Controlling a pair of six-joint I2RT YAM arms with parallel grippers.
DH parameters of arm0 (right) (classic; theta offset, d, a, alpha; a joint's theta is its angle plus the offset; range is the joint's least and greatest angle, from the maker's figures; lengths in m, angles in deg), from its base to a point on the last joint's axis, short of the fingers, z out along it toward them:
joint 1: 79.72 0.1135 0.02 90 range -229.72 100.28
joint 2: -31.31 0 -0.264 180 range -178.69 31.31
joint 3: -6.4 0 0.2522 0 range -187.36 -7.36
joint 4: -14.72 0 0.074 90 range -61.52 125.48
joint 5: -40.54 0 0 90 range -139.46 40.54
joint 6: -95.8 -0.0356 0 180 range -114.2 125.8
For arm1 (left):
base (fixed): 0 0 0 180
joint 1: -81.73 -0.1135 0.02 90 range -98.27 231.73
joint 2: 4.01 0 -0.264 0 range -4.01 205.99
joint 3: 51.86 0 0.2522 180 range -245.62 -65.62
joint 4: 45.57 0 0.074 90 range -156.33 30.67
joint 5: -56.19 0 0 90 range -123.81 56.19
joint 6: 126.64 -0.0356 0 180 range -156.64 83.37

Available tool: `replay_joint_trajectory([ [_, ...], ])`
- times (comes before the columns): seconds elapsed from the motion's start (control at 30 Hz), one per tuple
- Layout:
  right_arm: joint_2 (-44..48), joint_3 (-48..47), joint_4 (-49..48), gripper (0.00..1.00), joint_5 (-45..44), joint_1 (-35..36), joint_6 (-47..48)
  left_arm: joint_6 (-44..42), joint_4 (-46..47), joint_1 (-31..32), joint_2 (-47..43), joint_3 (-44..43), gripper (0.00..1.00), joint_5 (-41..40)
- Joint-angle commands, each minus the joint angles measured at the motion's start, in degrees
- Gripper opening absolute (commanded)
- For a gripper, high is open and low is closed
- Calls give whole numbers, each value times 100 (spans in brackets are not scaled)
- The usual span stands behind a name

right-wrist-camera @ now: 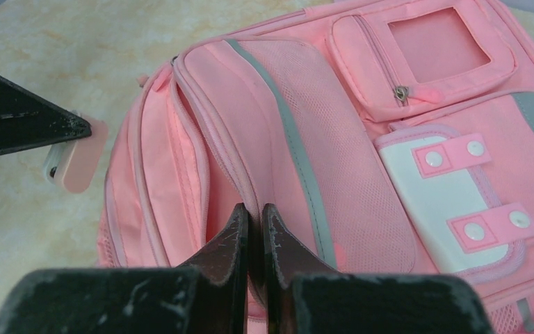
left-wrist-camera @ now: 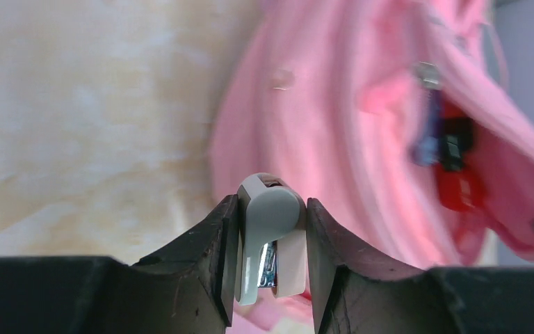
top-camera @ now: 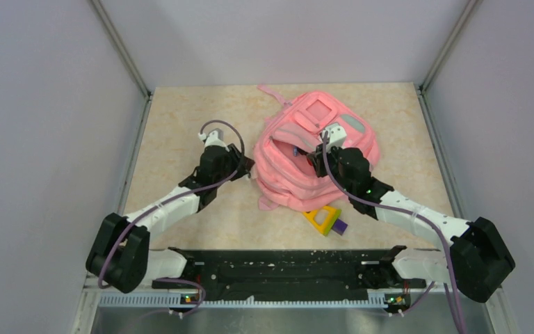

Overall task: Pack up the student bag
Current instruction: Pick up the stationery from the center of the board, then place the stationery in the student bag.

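Pink-fabric student bag (top-camera: 285, 170) slumped at the middle of the bench (top-camera: 181, 118), pocketed front turned up and toward the far side, main opening gaping toward the left arm. Judged to be mid-loading: right claw (right-wrist-camera: 254, 217) pinched fully together on the fabric lip of that opening, holding it up; left claw (top-camera: 247, 168) partly closed around a small stapler-like item (left-wrist-camera: 270, 209) with a grey top, metal middle and pale pink base, gripped across its sides and poised just beside the opening, not yet inside. Next move, probably: carry the item over the lip and past the folds (left-wrist-camera: 334, 139), then spread the fingers only once well within. Blurred red, blue and black shapes (left-wrist-camera: 452, 160) apparently already inside, so limited room and some chance of snagging. Loose pink folds around the mouth likely to catch the fingers. Yellow triangular ruler (top-camera: 321, 217) with a purple piece (top-camera: 340, 226) lying on the bench at the bag's near edge, beside the right arm, seemingly waiting to be packed
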Motion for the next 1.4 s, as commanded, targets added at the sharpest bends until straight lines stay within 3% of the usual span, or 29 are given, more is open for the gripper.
replay_joint_trajectory([
  [0.0,57,-163,-348,0,62,15,-102,294,734,715,-143,-536,30,415],
  [0.17,71,-176,-344,0,93,15,-142,799,1470,1291,613,-1179,31,652],
  [0.37,148,-166,-307,0,136,24,-175,1122,2298,1414,1590,-1564,30,328],
  [0.5,241,-166,-257,0,110,18,-138,1240,2568,1425,1894,-1516,28,-469],
  [0.7,162,-139,-331,0,143,24,-136,1715,4039,1492,2194,-1037,26,-1254],
  [0.97,36,-63,-385,0,162,55,-125,1494,4270,1695,2352,-1057,27,-2511],
  [1.03,40,-60,-370,0,162,59,-100,1354,4287,1734,2357,-1028,37,-2614],
  [1.2,62,-58,-319,0,99,59,-3,1013,4138,1735,2082,-819,75,-2319],
  [1.37,59,-34,-315,0,213,68,68,560,3597,1735,1165,-337,82,-2029],
])
